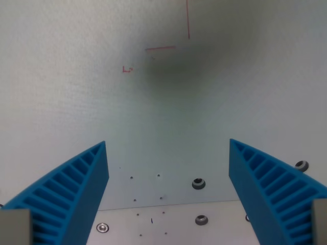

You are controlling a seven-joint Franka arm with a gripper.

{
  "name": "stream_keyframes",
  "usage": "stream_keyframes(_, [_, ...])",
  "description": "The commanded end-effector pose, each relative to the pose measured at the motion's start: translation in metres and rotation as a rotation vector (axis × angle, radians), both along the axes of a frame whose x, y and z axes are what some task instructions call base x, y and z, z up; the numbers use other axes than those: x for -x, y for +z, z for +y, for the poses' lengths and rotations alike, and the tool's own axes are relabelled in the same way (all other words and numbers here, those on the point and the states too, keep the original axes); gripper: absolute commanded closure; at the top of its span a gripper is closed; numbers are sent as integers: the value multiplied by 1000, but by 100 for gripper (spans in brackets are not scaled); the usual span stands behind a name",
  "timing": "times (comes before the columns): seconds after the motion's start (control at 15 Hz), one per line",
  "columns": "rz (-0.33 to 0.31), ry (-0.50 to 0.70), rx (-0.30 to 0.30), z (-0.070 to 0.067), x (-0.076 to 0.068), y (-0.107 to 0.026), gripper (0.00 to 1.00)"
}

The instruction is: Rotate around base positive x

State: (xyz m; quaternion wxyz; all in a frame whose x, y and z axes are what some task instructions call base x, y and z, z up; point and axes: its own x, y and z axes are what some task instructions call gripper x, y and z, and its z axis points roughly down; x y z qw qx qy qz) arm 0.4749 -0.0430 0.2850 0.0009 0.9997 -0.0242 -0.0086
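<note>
Fingers: blue ribbed plastic fingers [76, 191], spread, grasping nothing.
Desk: pale desk [76, 76], bare beneath; pure rotation needs no object.

The pincer [167, 148] has fingers [76, 186] of matt blue plastic, ribbed on their outer faces. The desk [76, 92] is a pale, matt surface with a fine grain, marked by thin red lines [160, 49]. Near the bottom lies a smoother grey plate [179, 224] with shiny metal screws [198, 183].

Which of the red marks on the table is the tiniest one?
The tiny red corner mark at the wrist view's left; the horizontal red line and vertical red line are much longer.
</note>
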Motion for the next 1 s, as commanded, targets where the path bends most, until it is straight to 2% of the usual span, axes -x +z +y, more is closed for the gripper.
stream_keyframes(0.07, [-5, 0, -11, 0, 0, 2, 0])
stream_keyframes(1.0, [-4, 0, -175, 0, 0, 2, 0])
